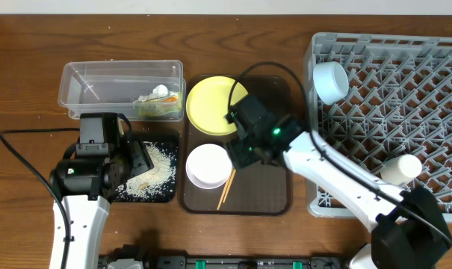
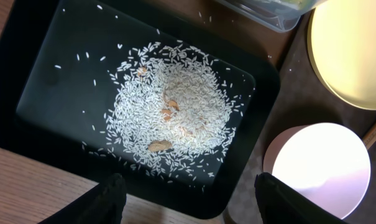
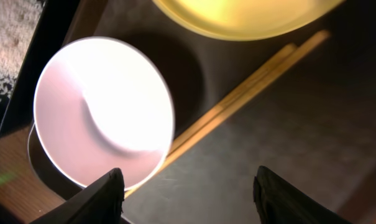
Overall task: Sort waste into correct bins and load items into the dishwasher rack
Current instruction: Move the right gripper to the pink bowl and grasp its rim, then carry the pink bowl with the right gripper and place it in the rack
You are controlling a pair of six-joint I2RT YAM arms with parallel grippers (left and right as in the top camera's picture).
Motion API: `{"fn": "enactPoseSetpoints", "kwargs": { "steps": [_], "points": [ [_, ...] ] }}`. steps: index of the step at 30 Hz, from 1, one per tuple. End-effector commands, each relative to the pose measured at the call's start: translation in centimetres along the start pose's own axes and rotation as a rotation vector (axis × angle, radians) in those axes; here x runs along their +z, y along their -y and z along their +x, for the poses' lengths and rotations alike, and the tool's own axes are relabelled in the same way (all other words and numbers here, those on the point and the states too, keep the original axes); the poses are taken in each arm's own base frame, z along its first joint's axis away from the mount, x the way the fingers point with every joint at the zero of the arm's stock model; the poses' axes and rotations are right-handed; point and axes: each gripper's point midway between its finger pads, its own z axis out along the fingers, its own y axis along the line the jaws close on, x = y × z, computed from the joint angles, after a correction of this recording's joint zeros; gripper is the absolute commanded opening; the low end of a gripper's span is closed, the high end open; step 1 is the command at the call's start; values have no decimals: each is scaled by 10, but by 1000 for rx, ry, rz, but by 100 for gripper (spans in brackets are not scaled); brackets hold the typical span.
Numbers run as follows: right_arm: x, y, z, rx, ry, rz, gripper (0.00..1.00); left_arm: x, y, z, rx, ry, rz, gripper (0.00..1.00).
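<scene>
Loose white rice (image 2: 175,112) lies heaped in the black tray (image 1: 169,140), with a few brown bits in it. My left gripper (image 2: 188,199) hovers open over the tray's near edge (image 2: 51,74). The clear tub (image 1: 121,84) holds a green-yellow wrapper and white tissue (image 1: 158,101). The yellow plate (image 1: 211,104), white bowl (image 1: 208,166) and wooden chopsticks (image 1: 226,188) lie on the brown serving tray. My right gripper (image 3: 188,193) is open and empty above that tray, beside the white bowl (image 3: 100,112) and chopsticks (image 3: 250,87). A light blue bowl (image 1: 330,81) and pale green cup (image 1: 401,168) sit in the grey rack (image 1: 405,97).
The dark brown serving tray (image 1: 270,187) lies between the black tray and the rack. The clear tub's corner (image 2: 262,15) and the yellow plate (image 2: 349,50) border the black tray in the left wrist view. A black cable loops over the serving tray's far side (image 1: 278,71).
</scene>
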Motion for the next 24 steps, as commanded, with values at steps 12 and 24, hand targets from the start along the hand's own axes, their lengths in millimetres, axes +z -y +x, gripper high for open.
{"fn": "enactPoseSetpoints", "kwargs": {
  "steps": [12,24],
  "points": [
    [61,-12,26,102,-76,9,54,-1,-2,-2,-10,4,-6,69],
    [62,7,13,151,-25,74,4,-1,-2,-1,-10,4,-6,69]
  ]
}}
